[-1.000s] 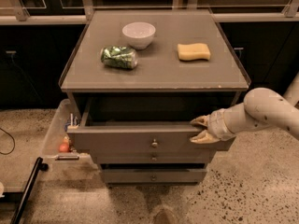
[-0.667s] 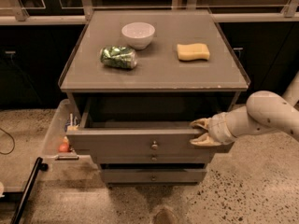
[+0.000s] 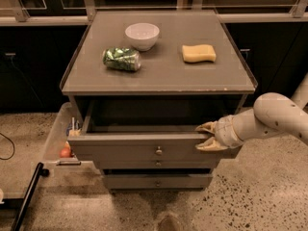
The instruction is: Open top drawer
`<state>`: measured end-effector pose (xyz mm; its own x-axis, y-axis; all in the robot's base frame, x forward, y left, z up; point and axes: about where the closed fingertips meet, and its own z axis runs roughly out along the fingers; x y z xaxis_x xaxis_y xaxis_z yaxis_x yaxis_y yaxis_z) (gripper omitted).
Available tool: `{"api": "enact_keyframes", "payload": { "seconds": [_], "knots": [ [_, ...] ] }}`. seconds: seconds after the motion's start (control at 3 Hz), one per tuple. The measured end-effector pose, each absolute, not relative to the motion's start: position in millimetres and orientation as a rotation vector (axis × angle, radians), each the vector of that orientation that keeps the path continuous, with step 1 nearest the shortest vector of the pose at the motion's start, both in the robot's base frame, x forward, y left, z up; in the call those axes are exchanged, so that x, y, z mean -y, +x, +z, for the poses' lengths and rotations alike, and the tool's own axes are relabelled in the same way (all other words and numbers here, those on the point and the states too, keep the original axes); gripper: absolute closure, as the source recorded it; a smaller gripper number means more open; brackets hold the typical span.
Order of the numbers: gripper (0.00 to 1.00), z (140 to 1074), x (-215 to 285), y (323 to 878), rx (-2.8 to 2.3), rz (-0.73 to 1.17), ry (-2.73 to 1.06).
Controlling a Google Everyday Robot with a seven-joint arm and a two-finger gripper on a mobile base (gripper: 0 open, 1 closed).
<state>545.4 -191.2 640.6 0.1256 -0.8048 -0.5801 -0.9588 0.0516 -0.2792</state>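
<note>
The top drawer (image 3: 120, 149) is a wide grey drawer with a small brass knob (image 3: 158, 150). It stands partly pulled out of the grey cabinet (image 3: 159, 78), and its dark interior shows behind the front panel. My gripper (image 3: 206, 136) is at the right end of the drawer front. One finger sits over the top edge on the inside and the other is against the outer face, so it is slightly open around the front panel. My pale arm (image 3: 274, 117) reaches in from the right.
On the cabinet top lie a white bowl (image 3: 142, 35), a green crumpled can (image 3: 121, 59) and a yellow sponge (image 3: 198, 53). Two narrower drawers (image 3: 157, 182) sit below. A clear bin (image 3: 60, 141) with small items stands at the left, and a black pole (image 3: 28, 198) is beside it.
The top drawer has slid out a little further toward the camera, and my gripper has moved with it, still at the right end of the front.
</note>
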Motion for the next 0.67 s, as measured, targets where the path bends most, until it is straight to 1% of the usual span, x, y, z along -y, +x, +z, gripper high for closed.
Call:
{"api": "enact_keyframes", "payload": {
  "seconds": [0.67],
  "knots": [
    [0.34, 640.4, 186.7, 541.9, -1.693, 0.348, -1.8]
  ]
}}
